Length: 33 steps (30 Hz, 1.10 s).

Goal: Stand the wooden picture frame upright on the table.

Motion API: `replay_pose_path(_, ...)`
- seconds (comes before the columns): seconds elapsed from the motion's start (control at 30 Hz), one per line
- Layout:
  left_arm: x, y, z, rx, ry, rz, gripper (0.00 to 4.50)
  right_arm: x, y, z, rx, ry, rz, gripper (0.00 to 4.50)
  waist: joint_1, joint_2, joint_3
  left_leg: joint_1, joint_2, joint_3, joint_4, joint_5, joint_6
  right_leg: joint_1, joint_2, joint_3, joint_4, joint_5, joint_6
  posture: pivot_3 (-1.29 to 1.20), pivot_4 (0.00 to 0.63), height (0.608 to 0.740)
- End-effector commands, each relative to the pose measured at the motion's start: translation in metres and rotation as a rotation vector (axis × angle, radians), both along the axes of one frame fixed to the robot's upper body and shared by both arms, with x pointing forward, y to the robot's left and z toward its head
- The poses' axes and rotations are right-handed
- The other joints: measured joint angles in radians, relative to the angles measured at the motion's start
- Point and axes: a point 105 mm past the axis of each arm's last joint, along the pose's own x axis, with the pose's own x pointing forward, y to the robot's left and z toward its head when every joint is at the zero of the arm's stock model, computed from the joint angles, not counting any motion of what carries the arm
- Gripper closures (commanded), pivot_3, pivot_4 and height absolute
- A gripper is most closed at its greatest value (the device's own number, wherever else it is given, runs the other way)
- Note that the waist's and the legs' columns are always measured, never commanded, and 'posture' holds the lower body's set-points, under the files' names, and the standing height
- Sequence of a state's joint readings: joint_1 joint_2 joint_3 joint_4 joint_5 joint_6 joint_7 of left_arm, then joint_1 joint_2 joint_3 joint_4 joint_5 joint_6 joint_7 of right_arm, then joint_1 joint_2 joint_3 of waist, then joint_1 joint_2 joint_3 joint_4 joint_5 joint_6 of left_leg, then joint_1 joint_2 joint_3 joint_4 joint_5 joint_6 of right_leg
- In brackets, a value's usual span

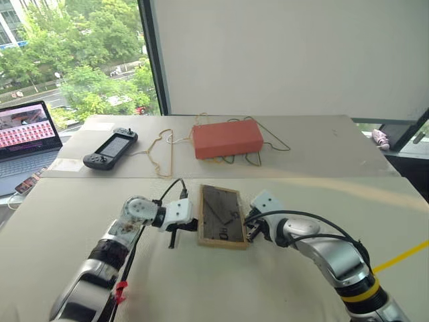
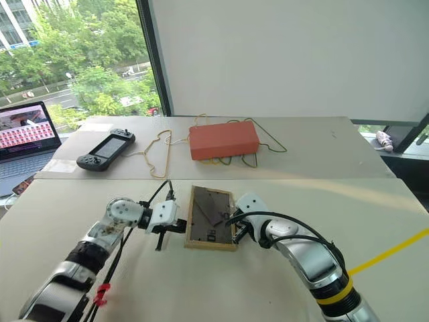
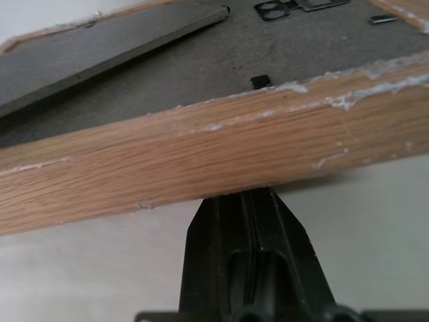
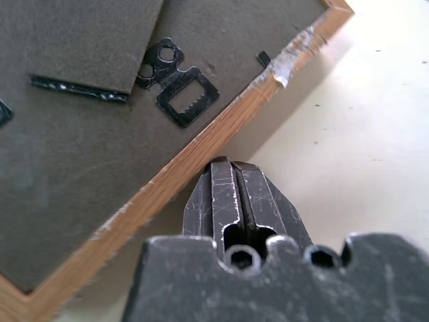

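From the head views, your frame (image 1: 221,216) lies back-up on the bench (image 1: 281,282), dark panel showing, stand folded against it. The left pincer (image 1: 185,228) is at its left edge and the right pincer (image 1: 254,230) at its right edge — one on each side, both low by the bench top. Well behind sit a red box (image 1: 227,139), a handheld console (image 1: 110,148) and a laptop (image 1: 23,134).

In the left wrist view, the left pincer (image 3: 253,201) is closed with nothing between its fingers, its tip tucked under the wooden rail. If you push on, the frame may just slide along the bench rather than tip up.

In the right wrist view, the right pincer (image 4: 231,171) is closed too, empty, its tip against the rail near the sawtooth hanger (image 4: 175,90). Neither side actually grips — so if you lift by squeezing between two closed tips, I'd expect the frame could pivot, slip out and drop flat, and the stand isn't out to catch it.
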State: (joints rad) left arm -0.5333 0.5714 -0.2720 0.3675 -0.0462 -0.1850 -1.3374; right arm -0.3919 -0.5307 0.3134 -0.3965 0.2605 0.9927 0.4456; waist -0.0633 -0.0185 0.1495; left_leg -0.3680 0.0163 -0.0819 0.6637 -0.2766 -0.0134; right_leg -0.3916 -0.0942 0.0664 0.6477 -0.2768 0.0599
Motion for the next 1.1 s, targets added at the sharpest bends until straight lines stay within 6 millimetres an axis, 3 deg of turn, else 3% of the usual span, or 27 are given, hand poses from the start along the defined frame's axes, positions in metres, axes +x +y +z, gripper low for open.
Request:
replay_pose_path(0.03, -0.024, 0.018, -0.014, 0.072, 0.096, 0.022, 4.5, -0.017, 0.008, 0.004, 0.014, 0.019, 0.07, 4.47, -0.005, 0.0, 0.0, 0.0, 0.0, 0.0, -0.001, 0.0, 0.0, 0.0, 0.0, 0.0, 0.0, 0.0, 0.0, 0.0, 0.15, 0.74)
replay_pose_path(0.2, -0.042, 0.044, -0.024, 0.099, 0.165, 0.146, 4.5, -0.033, 0.008, 0.001, 0.025, 0.065, 0.084, 4.47, -0.009, 0.0, 0.0, 0.001, 0.001, 0.0, -0.002, 0.0, 0.001, 0.0, 0.001, 0.0, 0.0, 0.0, 0.0, 0.0, 0.15, 0.74)
replay_pose_path(0.33, -0.043, 0.064, -0.026, 0.123, 0.135, 0.232, 4.5, -0.035, 0.005, -0.003, 0.008, 0.076, 0.075, 4.47, -0.009, 0.0, 0.0, 0.002, 0.001, 0.0, -0.002, 0.0, 0.001, 0.001, 0.001, 0.0, 0.0, 0.0, 0.0, 0.0, 0.15, 0.74)
replay_pose_path(0.47, -0.035, 0.064, 0.0, 0.014, -0.069, 0.27, 4.5, -0.036, 0.005, -0.004, 0.02, 0.082, 0.077, 4.47, -0.009, 0.001, 0.0, 0.005, 0.001, 0.0, -0.003, 0.0, 0.001, 0.001, 0.002, 0.001, 0.0, 0.0, -0.001, 0.0, 0.15, 0.74)
replay_pose_path(0.53, -0.041, 0.068, 0.003, 0.022, -0.164, 0.232, 4.5, -0.034, 0.004, -0.004, 0.014, 0.08, 0.075, 4.47, -0.007, 0.0, 0.0, 0.004, 0.002, 0.0, -0.003, 0.0, 0.001, 0.001, 0.002, 0.001, 0.0, 0.0, -0.001, 0.0, 0.15, 0.74)
replay_pose_path(0.6, -0.049, 0.071, 0.005, 0.008, -0.214, 0.193, 3.98, -0.033, 0.003, -0.003, 0.015, 0.079, 0.074, 4.5, -0.004, 0.0, 0.0, 0.004, 0.001, 0.0, -0.003, 0.0, 0.0, 0.001, 0.001, 0.001, 0.0, 0.0, -0.001, 0.0, 0.15, 0.74)
replay_pose_path(0.67, -0.051, 0.075, 0.005, 0.05, -0.379, 0.1, 3.55, -0.032, 0.003, -0.003, 0.019, 0.081, 0.078, 4.5, 0.0, 0.001, 0.001, 0.004, 0.001, 0.001, -0.003, 0.0, 0.0, 0.001, 0.001, 0.001, -0.001, 0.0, -0.001, 0.0, 0.15, 0.74)
replay_pose_path(0.8, -0.041, 0.07, 0.01, 0.057, -0.711, -0.032, 1.95, -0.034, 0.007, -0.002, 0.035, 0.092, 0.096, 4.5, 0.011, 0.001, 0.001, 0.003, 0.001, 0.001, -0.003, 0.0, 0.0, 0.001, 0.001, 0.001, -0.002, 0.0, -0.002, 0.0, 0.15, 0.74)
replay_pose_path(0.9, -0.038, 0.06, 0.007, 0.032, -0.825, -0.126, 0.85, -0.033, 0.009, -0.002, 0.035, 0.094, 0.1, 4.5, 0.016, 0.001, 0.001, 0.003, 0.0, 0.001, -0.003, 0.0, 0.0, 0.0, 0.001, 0.001, -0.002, 0.0, -0.002, 0.0, 0.15, 0.74)
replay_pose_path(1.1, -0.035, 0.041, -0.01, 0.004, -0.853, -0.243, 0.85, -0.034, 0.017, 0.002, 0.042, 0.094, 0.13, 4.5, 0.02, 0.001, 0.001, 0.002, 0.0, 0.001, -0.003, 0.0, 0.0, -0.001, 0.0, 0.001, -0.001, 0.0, -0.001, 0.0, 0.15, 0.74)
